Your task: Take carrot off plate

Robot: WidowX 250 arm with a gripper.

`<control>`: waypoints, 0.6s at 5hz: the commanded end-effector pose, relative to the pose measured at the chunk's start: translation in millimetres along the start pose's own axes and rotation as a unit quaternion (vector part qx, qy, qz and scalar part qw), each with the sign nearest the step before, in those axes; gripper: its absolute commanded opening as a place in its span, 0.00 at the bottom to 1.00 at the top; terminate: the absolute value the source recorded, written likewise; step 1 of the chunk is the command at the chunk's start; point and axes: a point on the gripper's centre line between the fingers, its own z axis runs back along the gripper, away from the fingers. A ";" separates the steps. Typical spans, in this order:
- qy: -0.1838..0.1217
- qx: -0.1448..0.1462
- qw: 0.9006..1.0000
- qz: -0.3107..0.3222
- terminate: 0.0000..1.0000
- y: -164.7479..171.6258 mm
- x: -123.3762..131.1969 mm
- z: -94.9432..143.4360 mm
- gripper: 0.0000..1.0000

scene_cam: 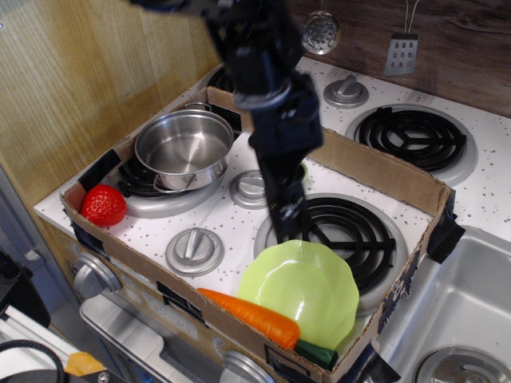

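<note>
You'll want to lower the black gripper (pixel 289 226), jaws blurred and state unclear, onto the long orange plastic carrot (pixel 251 316) lying along the glossy lime-green scalloped plate's (pixel 303 289) near rim.

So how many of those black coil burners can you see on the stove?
4. One at back right, one in the middle inside the cardboard box, one under the steel pot at left, mostly covered, and one at the back largely hidden behind the robot arm.
</note>
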 end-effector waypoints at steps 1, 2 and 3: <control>-0.030 -0.052 0.989 -0.139 0.00 -8.2 -16.7 -2.9 1.00; -0.044 -0.039 0.977 -0.203 0.00 -16.1 -23.1 -12.2 1.00; -0.052 0.025 0.970 -0.236 0.00 -28.8 -21.9 -14.1 1.00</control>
